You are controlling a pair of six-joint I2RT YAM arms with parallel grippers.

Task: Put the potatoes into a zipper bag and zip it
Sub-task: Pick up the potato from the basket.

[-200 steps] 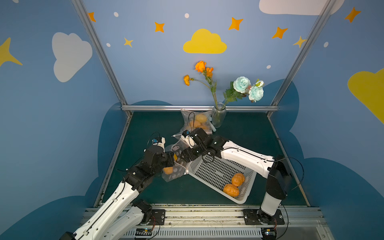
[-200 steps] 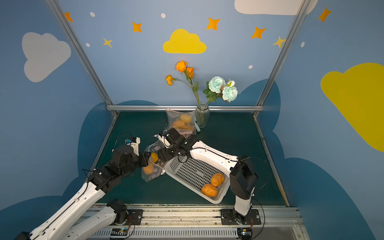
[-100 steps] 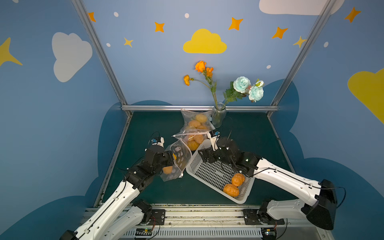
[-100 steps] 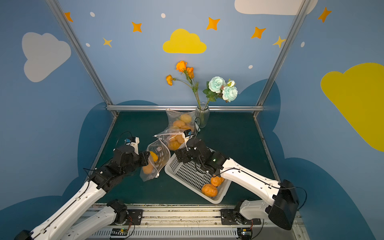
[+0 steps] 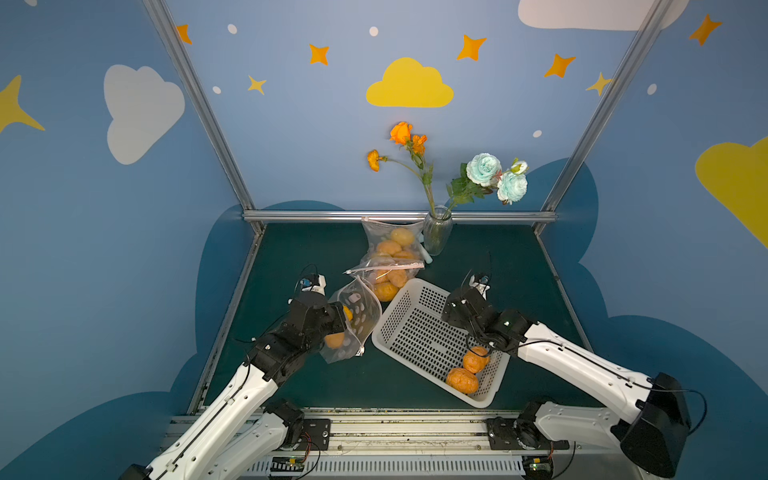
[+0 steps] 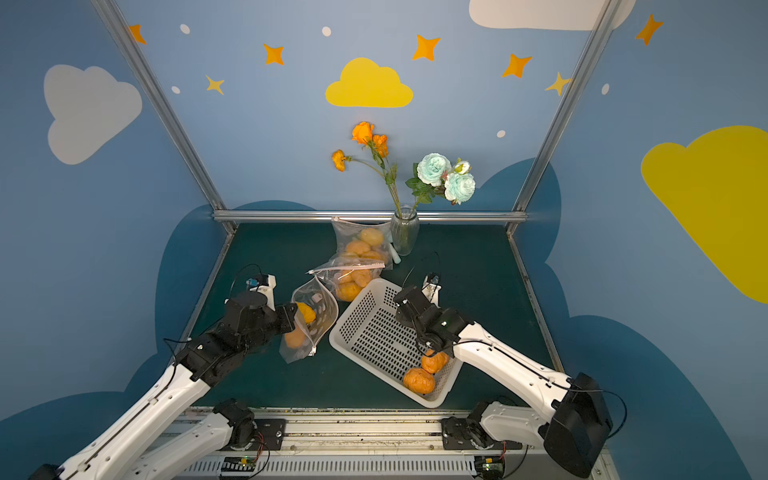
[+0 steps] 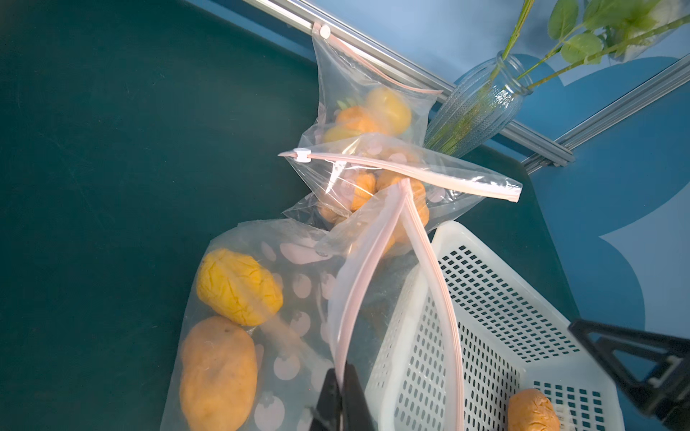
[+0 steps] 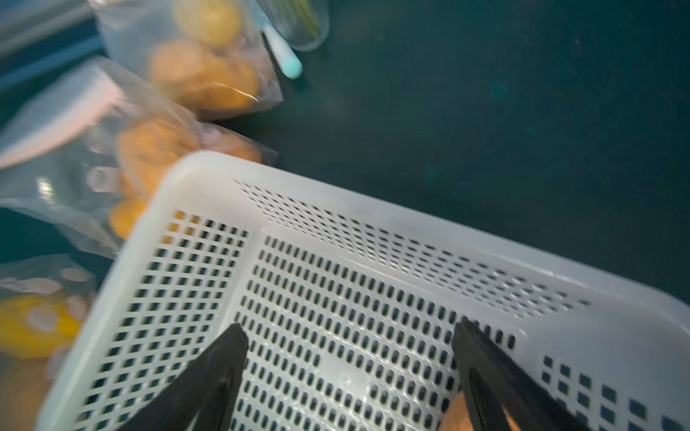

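Left fingers (image 7: 329, 395) pinch zipper bag (image 7: 298, 239), potatoes (image 7: 239, 287) alongside.

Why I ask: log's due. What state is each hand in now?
Left hand: shut on the zipper bag's rim.
Right hand: open, empty, over the basket.

robot lab booth: aluminium frame (image 5: 198, 104), cloud-painted walls (image 5: 409, 85), mounting rail (image 5: 395, 432).

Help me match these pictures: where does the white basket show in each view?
Top view: basket right of the open bag, two potatoes in its near end.
Top view: basket right of that bag.
Left wrist: basket beside the open bag's mouth.
Right wrist: basket fills most of the picture, under the right gripper, jaws open.
Shared landmark: glass vase beyond the basket's far corner, blurred in the right wrist view.
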